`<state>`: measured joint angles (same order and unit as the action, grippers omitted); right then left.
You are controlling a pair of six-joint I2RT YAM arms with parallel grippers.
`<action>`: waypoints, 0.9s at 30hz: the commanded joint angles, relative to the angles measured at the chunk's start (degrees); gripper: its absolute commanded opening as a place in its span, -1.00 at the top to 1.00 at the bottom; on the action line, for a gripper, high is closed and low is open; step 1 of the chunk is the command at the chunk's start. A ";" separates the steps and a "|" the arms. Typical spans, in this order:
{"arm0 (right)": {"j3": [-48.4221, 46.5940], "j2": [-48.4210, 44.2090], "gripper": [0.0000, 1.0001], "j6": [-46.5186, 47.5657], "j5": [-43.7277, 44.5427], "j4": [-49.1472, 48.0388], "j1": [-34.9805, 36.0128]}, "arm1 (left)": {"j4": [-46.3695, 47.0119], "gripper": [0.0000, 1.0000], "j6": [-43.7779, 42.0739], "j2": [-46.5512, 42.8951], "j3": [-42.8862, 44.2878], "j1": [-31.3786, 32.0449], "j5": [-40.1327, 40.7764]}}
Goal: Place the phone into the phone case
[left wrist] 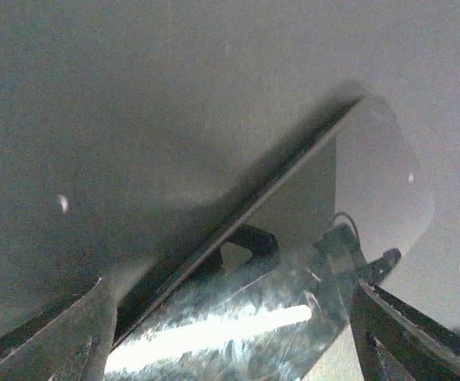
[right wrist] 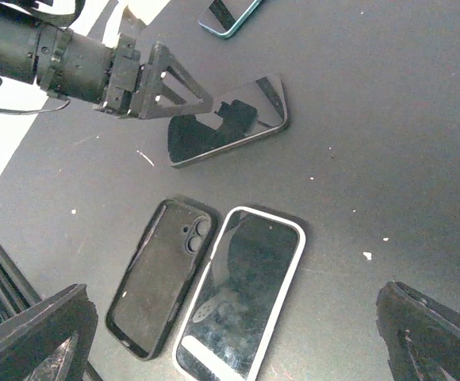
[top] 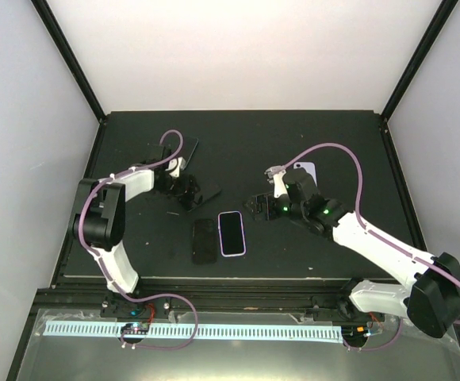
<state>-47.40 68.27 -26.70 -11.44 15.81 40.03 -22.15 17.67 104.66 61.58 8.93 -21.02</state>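
A matte black rectangular surface [top: 325, 135] fills the floor of a booth with plain white walls [top: 230, 48] and slanting black frame posts [top: 67, 55]. A bright perforated light strip [top: 190, 329] runs below its near edge, between the two arm bases.

Towards the far-left corner lies a dark phone with a teal edge [top: 187, 148], partly under the left arm's cable. Right of centre, a pale lilac rounded case [top: 306, 169] shows just beyond the right arm's wrist. Close to the middle of the near edge a white-rimmed dark-screened phone [right wrist: 242, 305] lies flat, its long side just beside the empty black phone case [right wrist: 162, 278]. That case has soft rounded corners and a camera cut-out at its far end. Nothing lies on top of either one.

The right hand [top: 255, 204] hangs over the centre of the surface. Its fingers are spread wide and hold nothing.

The glossy black phone [right wrist: 230, 119] sits left of centre, farther from the near edge than the case and apart from it. Its screen mirrors the arm above it. The left hand [top: 189, 190] is at the phone's left end, with its fingers [left wrist: 79, 341] spread to either side of that end. Whether they press on the phone I cannot tell.
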 commanded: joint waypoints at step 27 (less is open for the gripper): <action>2.48 -4.17 -0.93 1.34 1.07 -0.26 -0.38 | -7.37 -0.89 -7.68 1.32 6.79 16.45 19.35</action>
<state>-45.25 65.60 -26.37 -11.90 15.84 40.03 -26.24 12.84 102.85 65.52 24.01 -5.34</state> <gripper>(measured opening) 0.962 0.943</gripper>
